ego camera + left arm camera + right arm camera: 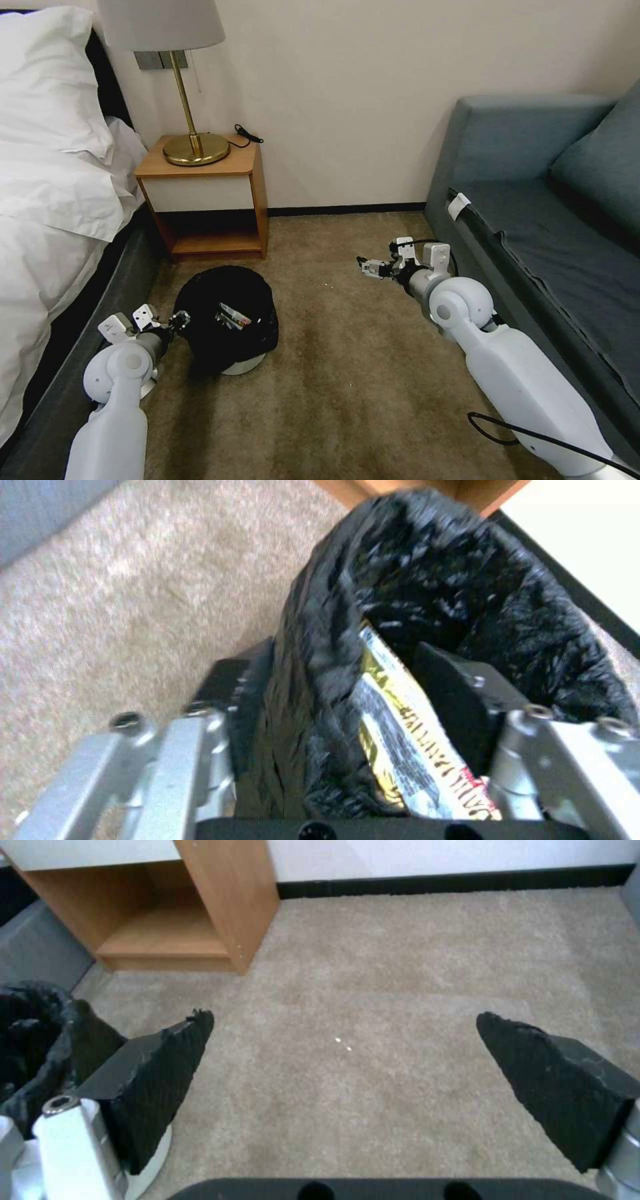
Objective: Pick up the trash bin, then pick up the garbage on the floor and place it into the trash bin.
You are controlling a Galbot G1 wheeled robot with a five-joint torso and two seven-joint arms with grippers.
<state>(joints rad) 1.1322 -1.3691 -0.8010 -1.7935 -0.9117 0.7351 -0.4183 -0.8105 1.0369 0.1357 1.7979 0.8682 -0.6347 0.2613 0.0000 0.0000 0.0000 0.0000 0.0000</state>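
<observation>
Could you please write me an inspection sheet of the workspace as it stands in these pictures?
Surface: beige carpet, a few pale specks.
Job's things: trash bin, black-lined, upright; yellow wrapper and a red-and-white packet inside.
Clutter: nothing seen loose on the carpet.
Grippers: left gripper partly open at the bin's rim; right gripper open above bare carpet.
Cables: black cable by the right arm; black cord on the nightstand.
Surroundings: bed, nightstand with lamp, grey sofa.
</observation>
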